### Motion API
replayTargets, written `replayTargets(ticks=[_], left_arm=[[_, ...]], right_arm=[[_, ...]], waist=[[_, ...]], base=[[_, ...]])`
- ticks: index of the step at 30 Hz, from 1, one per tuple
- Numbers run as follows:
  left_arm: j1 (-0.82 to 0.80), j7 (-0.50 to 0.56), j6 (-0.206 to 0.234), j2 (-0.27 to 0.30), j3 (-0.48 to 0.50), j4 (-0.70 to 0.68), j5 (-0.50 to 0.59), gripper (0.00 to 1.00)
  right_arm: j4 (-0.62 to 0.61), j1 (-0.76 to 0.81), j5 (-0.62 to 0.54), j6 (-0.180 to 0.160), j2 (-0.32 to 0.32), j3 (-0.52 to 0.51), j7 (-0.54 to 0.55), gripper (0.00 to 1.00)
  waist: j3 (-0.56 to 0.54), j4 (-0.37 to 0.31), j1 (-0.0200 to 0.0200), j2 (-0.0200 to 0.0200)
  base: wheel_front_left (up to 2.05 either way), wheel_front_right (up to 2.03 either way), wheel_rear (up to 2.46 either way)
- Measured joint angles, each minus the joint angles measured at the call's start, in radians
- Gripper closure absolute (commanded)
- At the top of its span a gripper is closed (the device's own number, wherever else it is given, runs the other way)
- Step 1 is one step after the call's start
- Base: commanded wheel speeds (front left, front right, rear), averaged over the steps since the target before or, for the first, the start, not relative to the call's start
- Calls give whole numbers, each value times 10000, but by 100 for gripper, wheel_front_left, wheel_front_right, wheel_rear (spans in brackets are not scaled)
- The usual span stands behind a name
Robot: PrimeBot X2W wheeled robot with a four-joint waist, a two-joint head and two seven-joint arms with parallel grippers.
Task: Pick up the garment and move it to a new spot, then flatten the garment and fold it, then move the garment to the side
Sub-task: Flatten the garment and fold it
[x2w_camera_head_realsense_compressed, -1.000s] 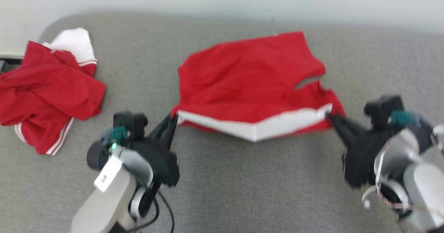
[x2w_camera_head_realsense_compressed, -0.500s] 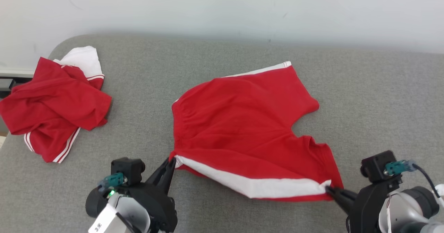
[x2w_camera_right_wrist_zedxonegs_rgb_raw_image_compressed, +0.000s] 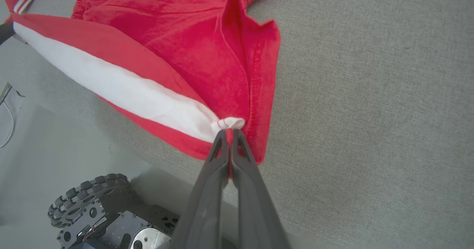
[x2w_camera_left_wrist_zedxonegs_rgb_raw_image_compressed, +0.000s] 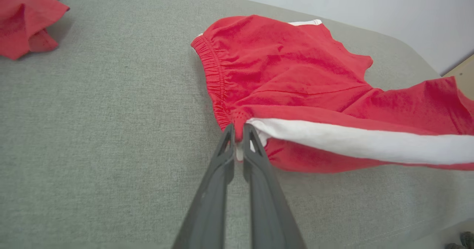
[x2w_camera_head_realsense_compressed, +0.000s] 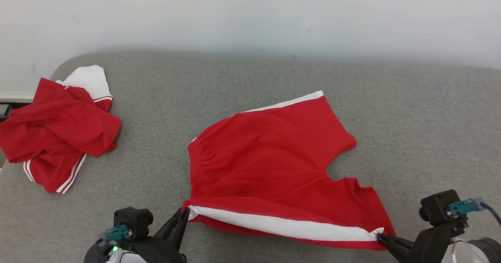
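Observation:
The garment (x2w_camera_head_realsense_compressed: 270, 169) is a pair of red shorts with white side stripes, spread on the grey surface (x2w_camera_head_realsense_compressed: 250, 83) with its near edge lifted and stretched between my two grippers. My left gripper (x2w_camera_head_realsense_compressed: 184, 213) is shut on the waistband corner (x2w_camera_left_wrist_zedxonegs_rgb_raw_image_compressed: 237, 125) at the lower left. At the lower right my right gripper (x2w_camera_head_realsense_compressed: 380, 237) is shut on the leg hem corner (x2w_camera_right_wrist_zedxonegs_rgb_raw_image_compressed: 229, 125), where the white stripe (x2w_camera_right_wrist_zedxonegs_rgb_raw_image_compressed: 122, 89) ends. The far leg (x2w_camera_head_realsense_compressed: 313, 110) lies flat toward the wall.
A second crumpled red and white garment (x2w_camera_head_realsense_compressed: 58, 126) lies at the surface's far left corner. A pale wall (x2w_camera_head_realsense_compressed: 250, 16) runs behind. In the right wrist view, the surface's near edge, the floor and my wheeled base (x2w_camera_right_wrist_zedxonegs_rgb_raw_image_compressed: 96, 212) show below.
The head camera has tilted, so the whole picture shifted down. Both grippers kept their grip and pulled the garment's near edge toward me, stretching the white stripe straighter and laying the shorts flatter.

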Motion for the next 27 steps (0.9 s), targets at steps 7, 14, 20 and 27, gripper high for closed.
replayTargets(ticks=[7, 14, 20, 27], left_arm=[[161, 102, 355, 102, 196, -936, -67, 100], [-139, -73, 499, 36, 391, -1212, -65, 100], [-741, -153, 456, -138, 403, -997, -13, 100], [-1591, -276, 483, -470, 495, -405, 67, 100]], right_arm=[[-537, -43, -27, 0, 963, -1060, -717, 100], [13, -884, 623, -2, 1313, -1425, -2079, 100], [978, -1617, 1001, 0, 1352, -1636, -3149, 100], [2098, -2943, 740, 0, 1348, -1444, -4000, 100]], waist=[[218, 39, 1, 1], [380, 37, 2, 0], [577, 40, 2, 0], [989, 7, 2, 1]], base=[[0, 0, 0], [0, 0, 0], [0, 0, 0], [0, 0, 0]])
